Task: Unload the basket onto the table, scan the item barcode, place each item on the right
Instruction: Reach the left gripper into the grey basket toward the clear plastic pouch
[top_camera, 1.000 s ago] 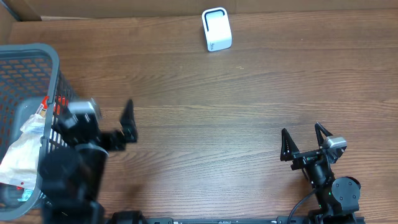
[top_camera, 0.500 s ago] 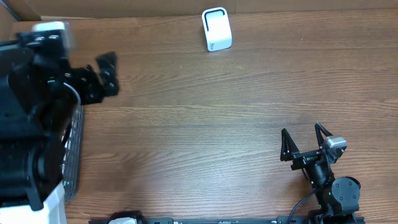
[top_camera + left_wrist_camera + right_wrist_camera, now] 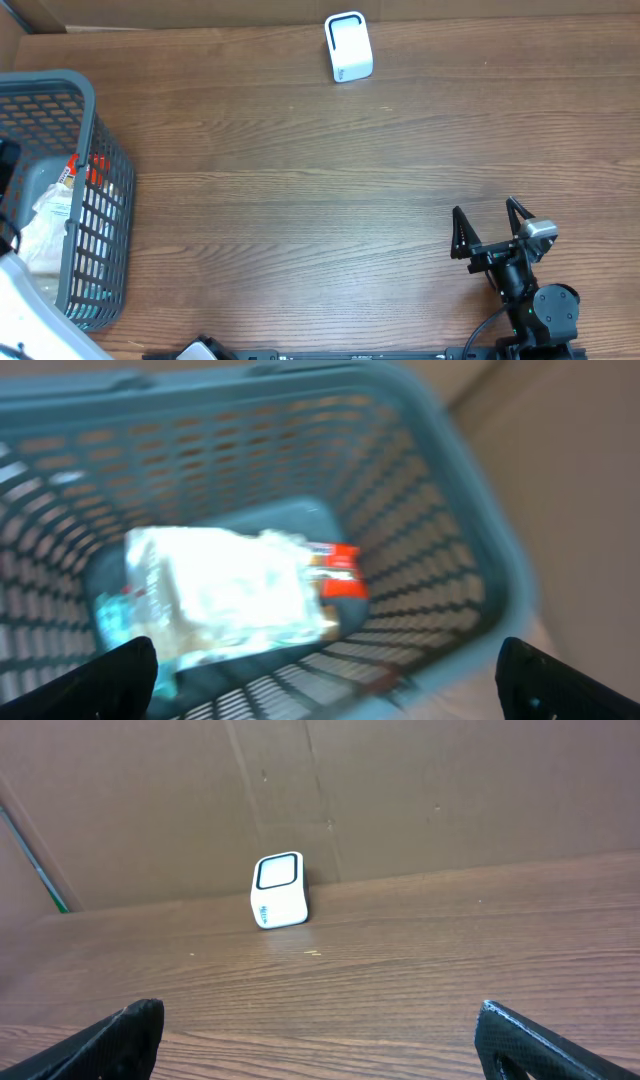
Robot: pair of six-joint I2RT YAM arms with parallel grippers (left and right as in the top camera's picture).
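Your left hand (image 3: 322, 660) hangs over the basket (image 3: 470, 560) at the left end of the counter (image 3: 300, 200), fingers spread wide with nothing between them. The packet (image 3: 220, 595) lies on the basket floor beneath it, a pale crinkled pouch with a red end. The left wrist view is blurred, so you cannot make out a barcode.

Expect the packet to be light, soft and floppy, with slick film that may slide or fold under the fingers. Take it across the puffy middle, or by the flatter red end if that gives a firmer pinch. Close gently, so the printed face is not creased.

The basket walls are tall open mesh, and a fingertip could catch in the slots. Go straight down through the open top and lift straight out before turning. The packet lies toward the left and near walls, where room is tightest.

The scanner (image 3: 348, 47) stands far across the counter, close to the cardboard wall (image 3: 400, 790), so there is little space behind it. The wood between basket and scanner shows nothing in the way.

Your right hand (image 3: 484, 212) rests near right, also wide open and empty, well apart from that path.
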